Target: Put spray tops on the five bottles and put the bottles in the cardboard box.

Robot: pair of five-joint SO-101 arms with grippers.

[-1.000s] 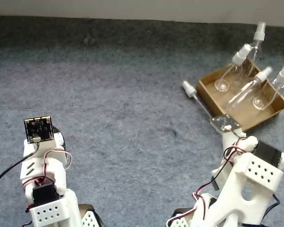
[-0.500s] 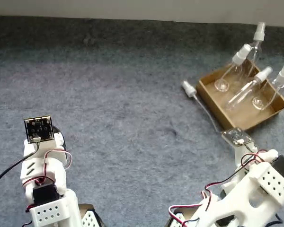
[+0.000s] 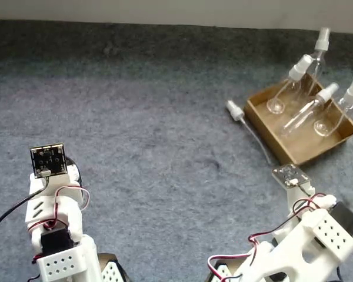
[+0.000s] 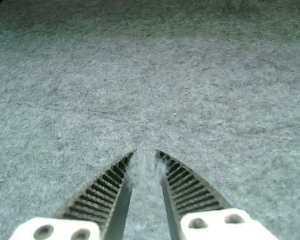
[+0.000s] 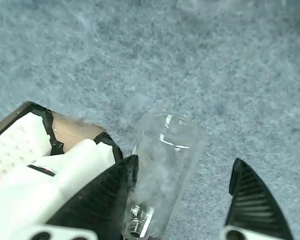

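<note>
Inside the wide-spread right claw [image 5: 185,161], one uncapped clear bottle [image 5: 162,165]

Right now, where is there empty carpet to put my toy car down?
The widest bare carpet lies in the middle, between the left arm and the loose spray top. It's crowded by the cardboard box, with four bottles inside, and at the right arm, where a topless bottle lies between its open jaws.

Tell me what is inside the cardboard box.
Inside the cardboard box lie four clear bottles, each with a white spray top, necks sticking out past the far rim. They cover part of the box floor and far wall.
</note>
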